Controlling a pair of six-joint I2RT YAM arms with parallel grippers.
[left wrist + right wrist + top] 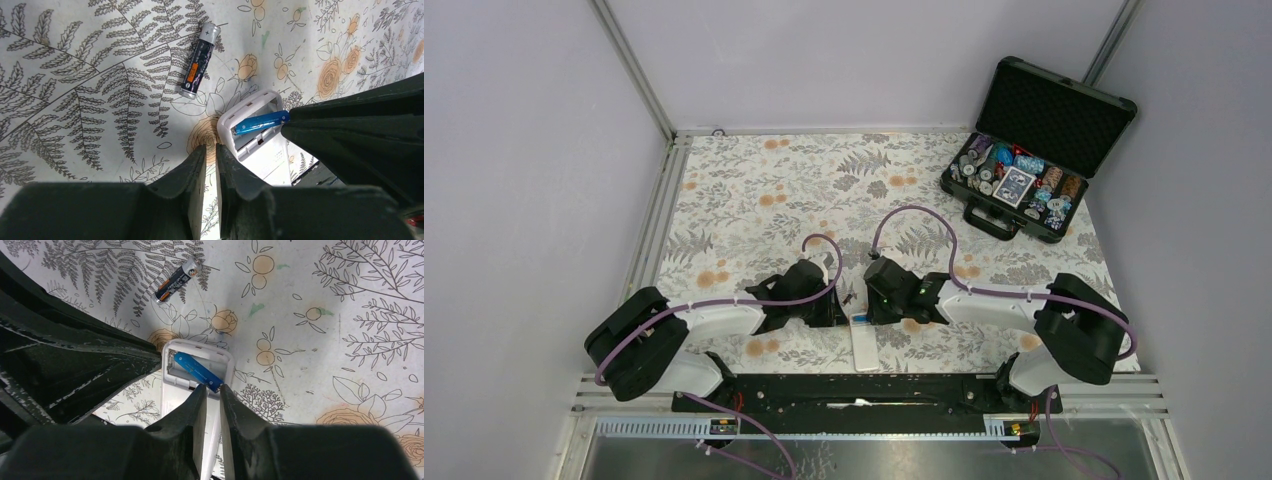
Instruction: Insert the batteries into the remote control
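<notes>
Two robot arms meet low over a floral tablecloth (824,180). Between them lies the white remote control (227,360), back up, its battery bay uncovered. One blue battery (196,371) lies slanted across the bay. The right gripper (212,388) has its fingers nearly together at the battery's near end; whether they pinch it cannot be told. The left gripper (210,148), fingers almost closed on nothing, sits just beside the remote's end. A black battery (199,61) lies loose on the cloth nearby.
</notes>
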